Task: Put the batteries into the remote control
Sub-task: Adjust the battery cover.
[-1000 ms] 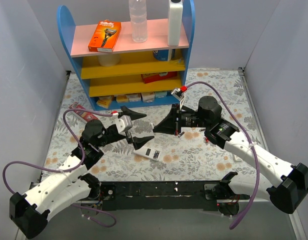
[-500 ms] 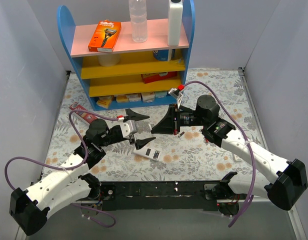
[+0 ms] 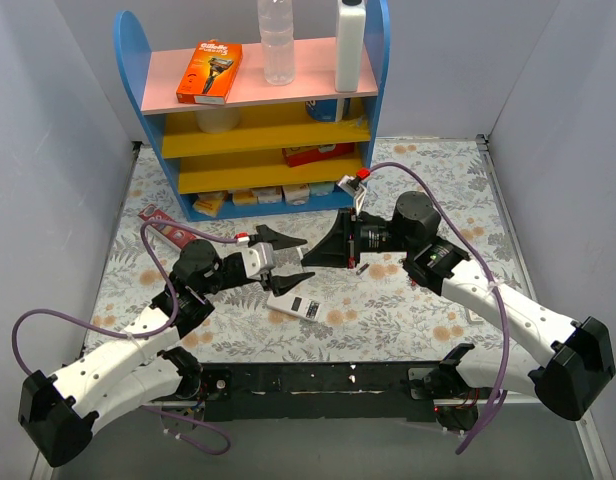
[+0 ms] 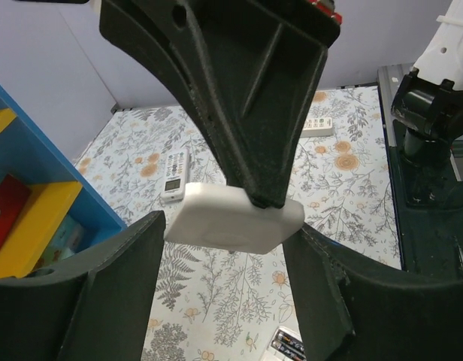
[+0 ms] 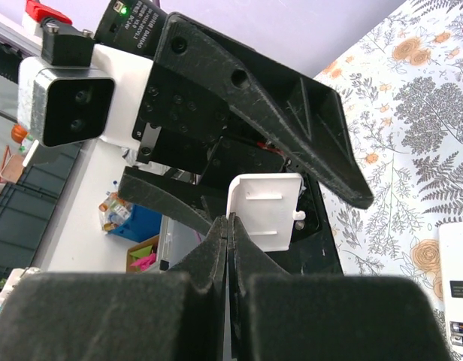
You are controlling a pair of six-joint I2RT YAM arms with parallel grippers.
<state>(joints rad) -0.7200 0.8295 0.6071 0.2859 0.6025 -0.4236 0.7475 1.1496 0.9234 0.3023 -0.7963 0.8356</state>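
Fingers (image 5: pixel 205 259) of my right gripper (image 5: pixel 228 226) pinch a flat white cover (image 5: pixel 265 210); left gripper (image 3: pixel 307 257) gapes wide. I see the remote (image 3: pixel 296 303) lying white-side up.

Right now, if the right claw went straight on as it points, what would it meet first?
The left claw. The right claw, shut on a white plastic piece, points into the left one's open fingers, with the piece between them. It would likely hit that claw's body first; depth is unclear.
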